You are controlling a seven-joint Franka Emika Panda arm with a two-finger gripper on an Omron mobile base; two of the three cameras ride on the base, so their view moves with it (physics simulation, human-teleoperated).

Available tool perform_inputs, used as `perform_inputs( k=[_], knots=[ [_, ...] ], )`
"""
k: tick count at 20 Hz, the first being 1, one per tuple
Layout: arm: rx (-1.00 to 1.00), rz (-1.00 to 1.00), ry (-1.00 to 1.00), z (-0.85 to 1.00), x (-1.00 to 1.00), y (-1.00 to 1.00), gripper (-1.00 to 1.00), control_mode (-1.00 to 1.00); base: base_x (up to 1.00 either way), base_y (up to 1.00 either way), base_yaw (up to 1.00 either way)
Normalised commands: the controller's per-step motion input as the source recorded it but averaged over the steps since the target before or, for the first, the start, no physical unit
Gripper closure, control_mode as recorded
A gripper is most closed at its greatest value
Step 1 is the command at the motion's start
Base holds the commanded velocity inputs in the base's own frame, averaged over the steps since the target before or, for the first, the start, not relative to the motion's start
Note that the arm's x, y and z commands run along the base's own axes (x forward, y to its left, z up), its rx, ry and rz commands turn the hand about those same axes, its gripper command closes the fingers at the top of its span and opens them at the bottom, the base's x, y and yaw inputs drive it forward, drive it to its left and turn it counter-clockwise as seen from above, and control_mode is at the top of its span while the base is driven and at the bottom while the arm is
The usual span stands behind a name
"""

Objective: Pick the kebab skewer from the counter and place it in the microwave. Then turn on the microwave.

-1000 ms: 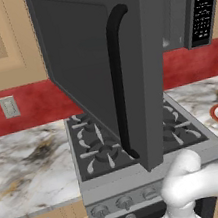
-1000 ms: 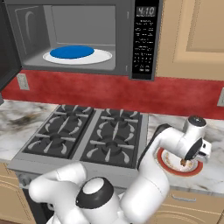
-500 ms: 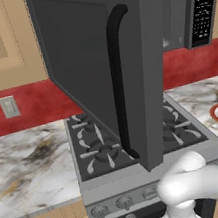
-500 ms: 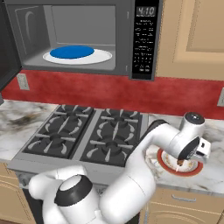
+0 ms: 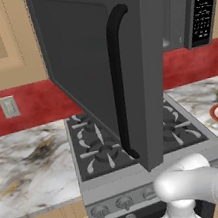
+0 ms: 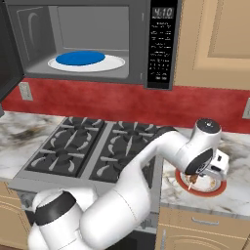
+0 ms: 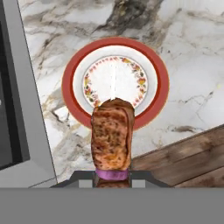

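Note:
My gripper is shut on the kebab skewer, a brown chunk of meat with a thin stick pointing away from the hand. The skewer hangs just above a red-rimmed white plate on the marble counter. From the right base view, the gripper holds the skewer over that plate, right of the stove. The microwave stands open, with a blue disc on its white turntable. Its door with a curved black handle swings out over the stove.
A grey gas stove lies between two counter stretches. The open door overhangs the burners. A red backsplash runs behind, with tan cabinets above right. A wooden floor shows past the counter edge.
The hand has shifted a little to the left and up over the plate with the skewer still in it, and the arm's elbow has swung round.

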Motion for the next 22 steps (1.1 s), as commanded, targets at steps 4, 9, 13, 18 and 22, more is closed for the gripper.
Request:
perform_inputs(
  k=[4,9,13,18,22],
  knots=[
    [0.00,0.10,-0.04,0.38,-0.30,0.28,1.00,-1.00,0.00,0.00,0.00],
    [0.00,0.15,-0.06,0.30,-0.34,0.31,1.00,-1.00,0.00,0.00,0.00],
    [0.00,0.20,-0.04,0.23,-0.26,0.39,1.00,-1.00,0.00,0.00,0.00],
    [0.00,0.22,-0.07,0.25,-0.12,0.40,1.00,-1.00,0.00,0.00,0.00],
    [0.00,0.21,-0.05,0.29,-0.01,0.33,1.00,-1.00,0.00,0.00,0.00]
  ],
)
